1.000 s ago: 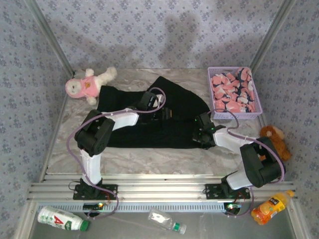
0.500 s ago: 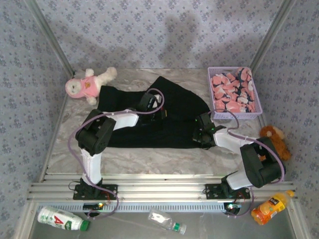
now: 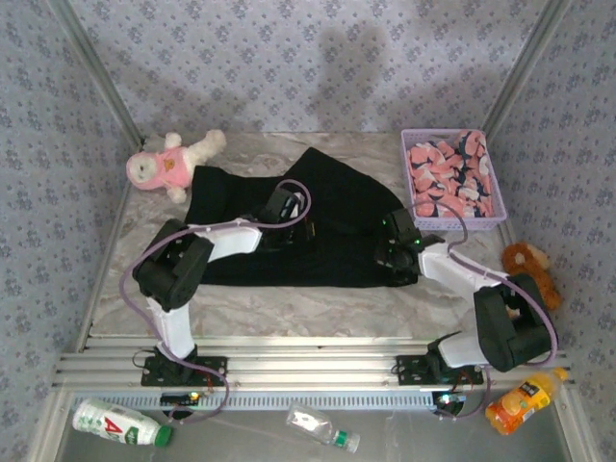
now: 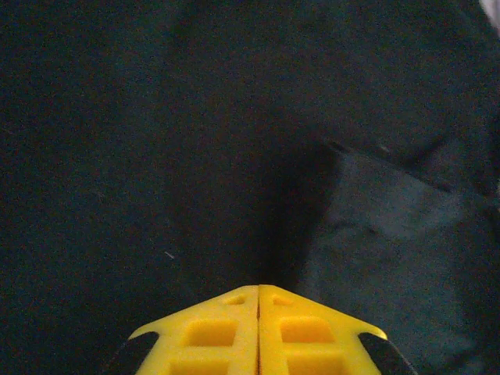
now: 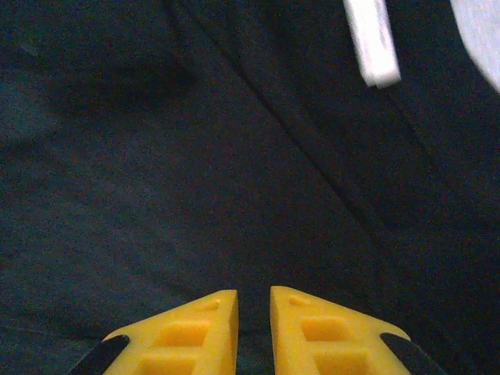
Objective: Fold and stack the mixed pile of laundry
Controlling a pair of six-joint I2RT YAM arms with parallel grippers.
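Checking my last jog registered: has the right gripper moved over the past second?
Yes. The right gripper has shifted away from the bases, closer to the lavender basket's near-left corner, over the black T-shirt.

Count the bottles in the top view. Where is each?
3. A green-capped white bottle at the near left, a clear bottle at the near middle, an orange drink bottle at the near right. Others may be hidden under the arms.

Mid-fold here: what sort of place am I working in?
Probably a staged robot test cell, not a home: patterned walls, an aluminium rail frame, and props like the plush toy and lavender basket.
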